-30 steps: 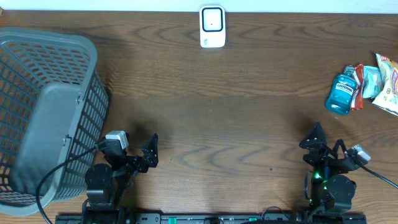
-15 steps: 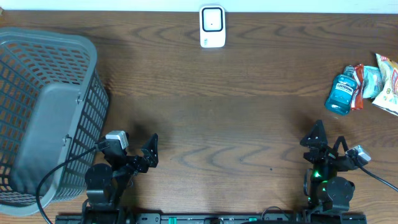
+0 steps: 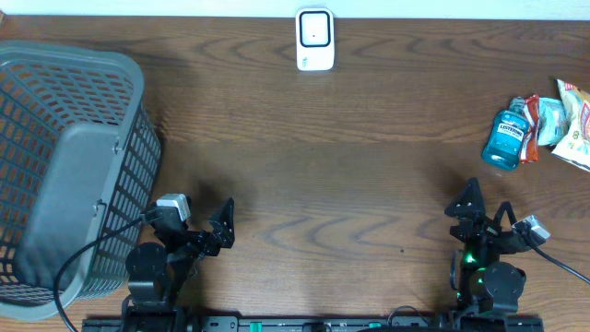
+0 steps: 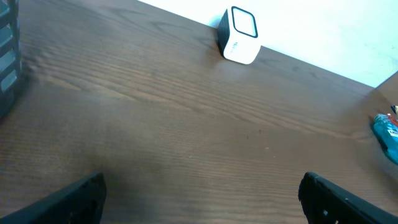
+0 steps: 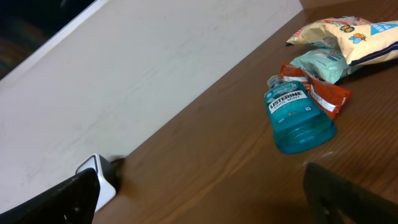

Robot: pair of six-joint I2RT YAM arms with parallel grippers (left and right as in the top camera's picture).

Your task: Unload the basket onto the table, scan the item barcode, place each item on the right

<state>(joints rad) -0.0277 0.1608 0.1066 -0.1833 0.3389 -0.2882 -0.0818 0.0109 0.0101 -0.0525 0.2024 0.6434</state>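
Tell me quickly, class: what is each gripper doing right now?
Left gripper: open, holding nothing.
Right gripper: open, holding nothing, short of the blue plastic mouthwash bottle.

a dark brown wooden table (image 3: 350, 175) carries a grey plastic mesh basket (image 3: 64, 166) just left of the left pincer (image 3: 217, 226), a white boxy scanner (image 3: 314, 39) at the far edge, and a blue mouthwash bottle (image 3: 505, 136) with snack packets (image 3: 562, 115) beyond the right pincer (image 3: 479, 207).
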